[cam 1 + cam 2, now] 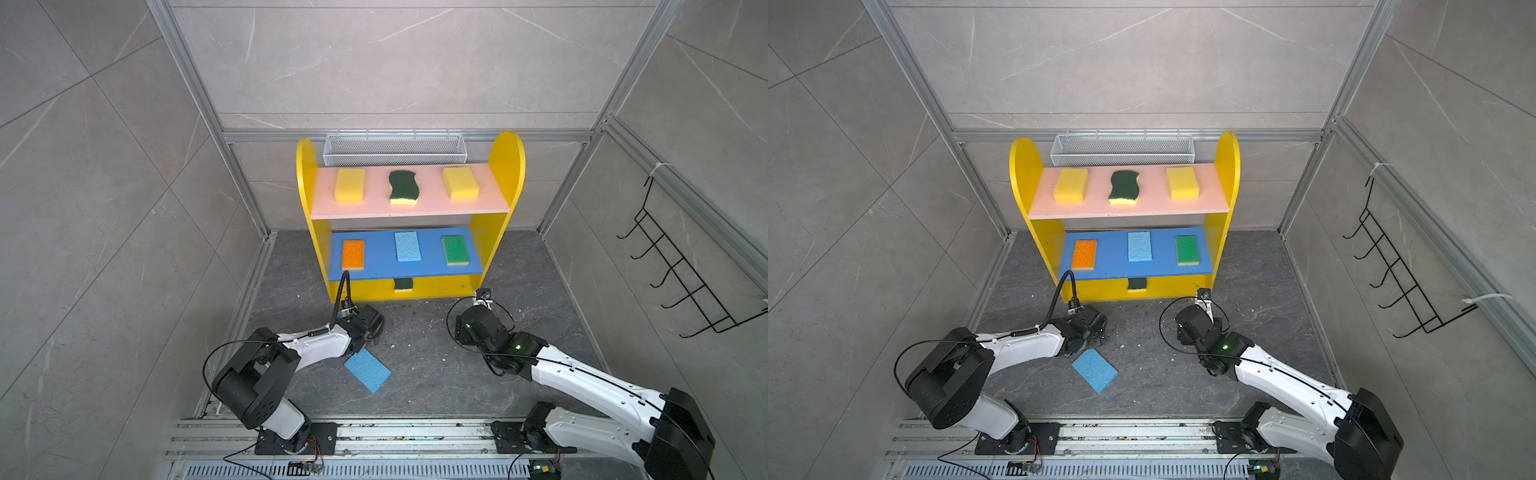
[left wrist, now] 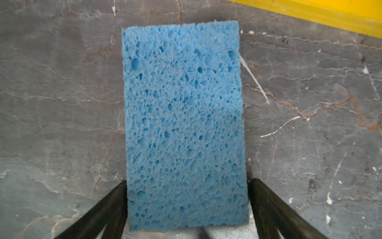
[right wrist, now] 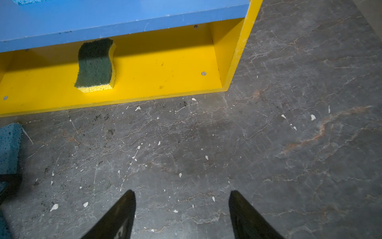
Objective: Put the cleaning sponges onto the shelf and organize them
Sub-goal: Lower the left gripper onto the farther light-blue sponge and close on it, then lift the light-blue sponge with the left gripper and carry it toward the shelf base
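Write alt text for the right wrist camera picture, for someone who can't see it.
The open right gripper hangs over grey floor facing the yellow shelf, whose base tier holds one wavy dark green scourer under the blue board. The corner of a light blue sponge shows at the picture's edge.

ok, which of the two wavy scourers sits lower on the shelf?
The scourer on the yellow base, tucked under the blue board. The other scourer lies up on the pink top board.
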`<control>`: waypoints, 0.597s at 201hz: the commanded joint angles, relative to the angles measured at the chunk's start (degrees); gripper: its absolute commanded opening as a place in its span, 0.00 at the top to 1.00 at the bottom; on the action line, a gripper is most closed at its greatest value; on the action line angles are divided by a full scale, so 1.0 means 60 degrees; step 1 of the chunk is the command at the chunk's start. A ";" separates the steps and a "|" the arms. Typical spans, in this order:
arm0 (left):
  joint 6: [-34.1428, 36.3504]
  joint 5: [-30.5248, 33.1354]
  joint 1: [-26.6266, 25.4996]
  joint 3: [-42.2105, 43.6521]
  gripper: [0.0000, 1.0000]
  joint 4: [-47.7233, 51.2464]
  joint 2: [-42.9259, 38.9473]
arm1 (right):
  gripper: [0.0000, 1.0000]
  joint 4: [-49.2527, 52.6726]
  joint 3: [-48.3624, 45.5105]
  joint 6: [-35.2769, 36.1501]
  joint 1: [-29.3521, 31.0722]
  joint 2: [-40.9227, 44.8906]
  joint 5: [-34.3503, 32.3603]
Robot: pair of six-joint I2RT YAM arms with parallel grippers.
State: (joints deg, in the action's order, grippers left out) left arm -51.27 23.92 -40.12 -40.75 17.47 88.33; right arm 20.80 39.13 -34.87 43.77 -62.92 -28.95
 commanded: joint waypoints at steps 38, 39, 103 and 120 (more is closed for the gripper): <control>-0.0863 -0.0203 0.0062 0.0665 0.18 0.0072 -0.0172 | 0.27 0.0141 0.0230 0.0041 -0.0073 -0.0174 -0.0081; -0.0854 -0.0206 0.0057 0.0674 0.18 0.0074 -0.0181 | 0.27 0.0147 0.0230 0.0034 -0.0080 -0.0176 -0.0074; 0.0208 -0.0590 0.0058 0.0950 0.26 0.0070 -0.1213 | 0.27 0.0268 0.0238 -0.0060 -0.0079 -0.0175 -0.0073; 0.0544 -0.0675 0.0061 0.0871 0.26 0.0312 -0.1549 | 0.27 0.0298 0.0216 -0.0093 -0.0088 -0.0134 -0.0082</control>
State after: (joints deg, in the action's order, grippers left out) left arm -51.66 22.31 -40.07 -35.53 15.84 82.08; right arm 20.86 39.13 -34.89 43.51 -63.55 -28.93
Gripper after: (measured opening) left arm 0.742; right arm 0.733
